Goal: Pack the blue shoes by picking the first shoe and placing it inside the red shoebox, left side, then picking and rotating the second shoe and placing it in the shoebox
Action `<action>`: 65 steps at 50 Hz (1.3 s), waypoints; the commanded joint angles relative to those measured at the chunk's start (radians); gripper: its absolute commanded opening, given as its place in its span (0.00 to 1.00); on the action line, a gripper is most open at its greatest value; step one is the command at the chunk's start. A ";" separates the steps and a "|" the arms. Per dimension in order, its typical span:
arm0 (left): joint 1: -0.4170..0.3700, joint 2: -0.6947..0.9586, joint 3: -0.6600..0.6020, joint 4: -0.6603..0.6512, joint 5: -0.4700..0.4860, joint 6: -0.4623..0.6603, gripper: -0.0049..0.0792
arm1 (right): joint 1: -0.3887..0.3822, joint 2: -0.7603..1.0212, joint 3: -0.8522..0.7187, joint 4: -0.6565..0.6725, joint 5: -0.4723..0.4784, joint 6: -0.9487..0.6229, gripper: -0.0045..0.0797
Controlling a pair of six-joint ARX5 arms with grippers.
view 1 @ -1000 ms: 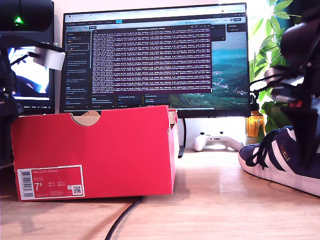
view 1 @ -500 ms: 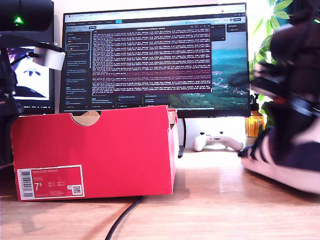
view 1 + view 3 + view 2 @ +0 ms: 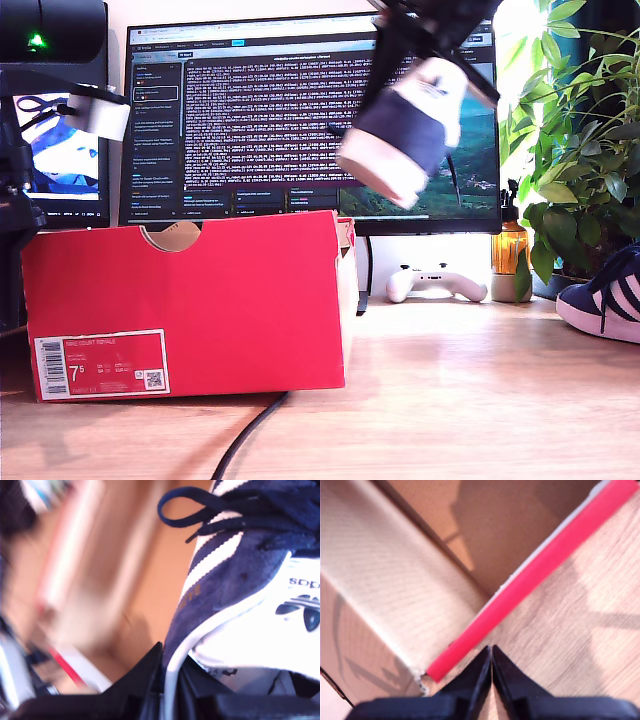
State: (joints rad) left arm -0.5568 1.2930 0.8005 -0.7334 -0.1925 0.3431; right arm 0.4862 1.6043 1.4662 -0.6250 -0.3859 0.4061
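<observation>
My second gripper (image 3: 167, 672) pinches the navy suede shoe (image 3: 400, 135) aloft; first gripper's (image 3: 491, 652) fingers are closed, empty. Lower gently into the red cardboard shoebox (image 3: 190, 310).

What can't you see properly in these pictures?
- Inside the red shoebox: exterior view, its front wall hides it.
- Lifted shoe: motion-blurred there.
- Other shoe: cut off at the exterior view's right edge.
- Barcode label: small print unreadable.
</observation>
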 commanded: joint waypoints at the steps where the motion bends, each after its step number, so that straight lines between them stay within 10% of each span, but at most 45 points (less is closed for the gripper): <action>1: -0.006 0.009 0.000 0.001 0.002 -0.007 0.04 | 0.033 0.003 0.022 0.080 -0.006 0.038 0.04; 32: -0.005 0.009 0.000 0.011 0.001 -0.006 0.04 | 0.168 0.152 0.024 0.400 -0.002 0.274 0.04; 65: -0.005 0.009 0.000 0.024 0.001 -0.007 0.04 | 0.269 0.319 0.112 0.399 0.073 0.274 0.04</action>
State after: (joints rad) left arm -0.5568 1.2930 0.8005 -0.7200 -0.1921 0.3431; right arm 0.7612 1.9446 1.5337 -0.2569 -0.3367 0.6983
